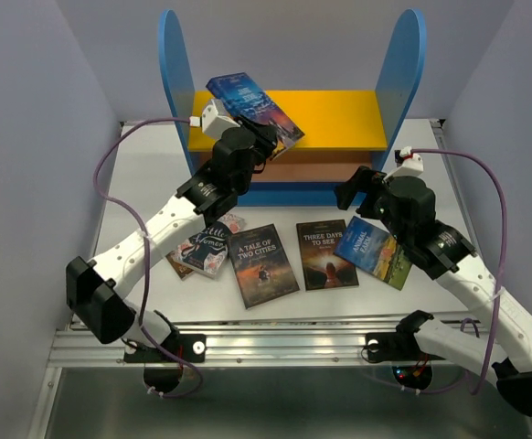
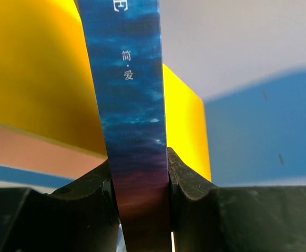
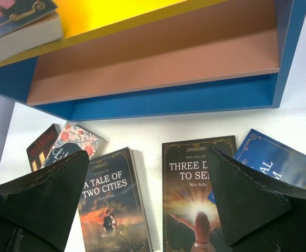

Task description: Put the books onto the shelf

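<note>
Left gripper (image 2: 140, 176) is clamped on a blue-to-purple book (image 2: 132, 105), held above the yellow-topped shelf (image 1: 410, 64). Right gripper (image 3: 149, 154) is spread wide.

shelf (image 1: 339, 119): blue, yellow, brown | book (image 1: 257, 108): dark blue, purple

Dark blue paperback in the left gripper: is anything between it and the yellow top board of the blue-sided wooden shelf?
Nothing visible. The left gripper holds the dark blue paperback tilted above the left part of the yellow top board; that board carries no other book.
</note>
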Tool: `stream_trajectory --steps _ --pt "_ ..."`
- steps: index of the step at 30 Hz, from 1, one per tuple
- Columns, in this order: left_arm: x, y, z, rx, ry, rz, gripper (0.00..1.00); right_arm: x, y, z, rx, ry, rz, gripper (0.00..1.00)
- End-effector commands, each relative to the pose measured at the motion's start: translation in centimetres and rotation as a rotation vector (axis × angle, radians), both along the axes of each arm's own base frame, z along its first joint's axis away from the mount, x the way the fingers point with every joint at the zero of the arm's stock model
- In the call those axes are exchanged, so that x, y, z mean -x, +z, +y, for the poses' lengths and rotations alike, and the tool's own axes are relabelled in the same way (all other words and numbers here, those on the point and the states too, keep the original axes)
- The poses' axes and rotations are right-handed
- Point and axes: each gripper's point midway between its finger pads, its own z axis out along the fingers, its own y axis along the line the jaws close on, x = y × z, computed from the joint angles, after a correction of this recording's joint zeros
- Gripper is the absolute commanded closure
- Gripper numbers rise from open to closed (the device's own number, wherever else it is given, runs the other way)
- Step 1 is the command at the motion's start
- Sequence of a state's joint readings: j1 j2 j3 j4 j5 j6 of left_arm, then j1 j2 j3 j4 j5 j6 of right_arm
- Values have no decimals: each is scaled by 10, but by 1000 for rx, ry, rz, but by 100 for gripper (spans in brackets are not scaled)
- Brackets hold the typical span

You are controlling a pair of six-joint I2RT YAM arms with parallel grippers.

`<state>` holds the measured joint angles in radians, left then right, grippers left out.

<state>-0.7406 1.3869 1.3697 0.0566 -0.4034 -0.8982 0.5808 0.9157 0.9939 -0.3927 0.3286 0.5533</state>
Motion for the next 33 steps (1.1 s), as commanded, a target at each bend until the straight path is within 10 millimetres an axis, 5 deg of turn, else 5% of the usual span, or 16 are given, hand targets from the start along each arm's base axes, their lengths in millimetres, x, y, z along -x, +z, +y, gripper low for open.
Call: stream_trajectory --steps 1,6,8,9,11,12,13,16,21,26,29,33 --pt "-19 85 72 380 408 -121 100 2 27 0 -41 12 -62 0" --pt "-37 57 83 454 584 -37 100 6 30 3 -57 33 -65 0" --pt "-41 64 82 466 597 -31 100 6 30 4 -57 39 -62 0" --pt "-47 47 77 441 613 13 98 6 30 4 -57 40 -61 0" --pt "-51 46 74 452 618 37 72 6 31 7 -54 55 -62 0" --pt "-51 40 70 436 608 63 52 5 30 9 -52 63 -57 0" --pt "-55 37 67 437 606 74 19 5 33 12 -49 79 -62 0" --pt "-57 31 59 402 574 96 1 3 37 19 -36 116 -60 0" --pt "-49 11 42 331 454 154 1 -1 40 37 -1 211 -47 0" --pt "-31 8 24 207 260 135 1 -11 40 75 48 394 -24 0" --pt "-18 -16 18 62 161 188 1 -26 47 86 89 430 -40 0" --pt "-7 -15 12 -18 28 173 1 -35 61 108 99 528 -79 0"
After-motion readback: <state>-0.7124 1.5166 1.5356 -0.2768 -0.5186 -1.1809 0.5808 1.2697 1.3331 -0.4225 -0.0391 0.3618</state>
